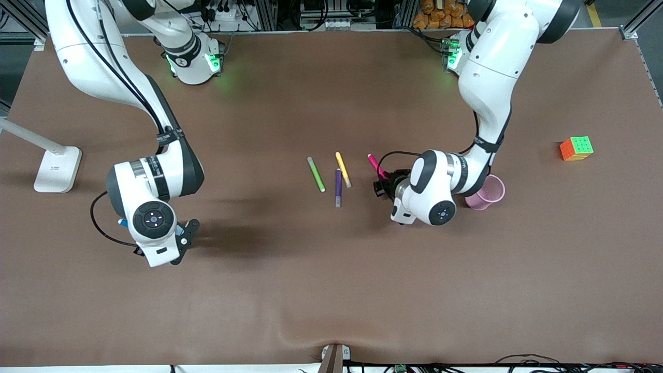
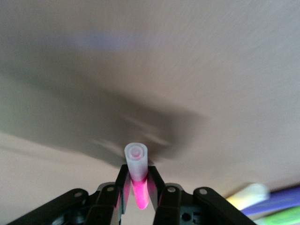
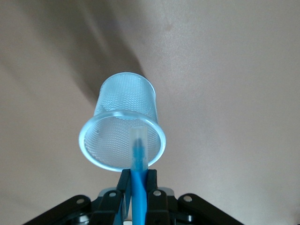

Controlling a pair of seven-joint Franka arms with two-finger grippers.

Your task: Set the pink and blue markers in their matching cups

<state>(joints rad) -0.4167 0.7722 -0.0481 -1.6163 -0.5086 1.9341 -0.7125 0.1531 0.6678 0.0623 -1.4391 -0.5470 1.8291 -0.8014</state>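
Note:
My left gripper is shut on the pink marker, whose pale cap sticks out past the fingers. In the front view this gripper is low over the table beside the other markers, and the pink marker pokes out of it. The pink cup stands partly hidden by the left arm. My right gripper is shut on the blue marker, with its grey cap over the rim of the blue cup. From the front, the right hand hides most of that cup, and only a pale blue bit of it and a blue marker end show.
A green marker, a yellow marker and a dark purple marker lie together mid-table, close to the left gripper. A colour cube sits toward the left arm's end. A white stand base sits at the right arm's end.

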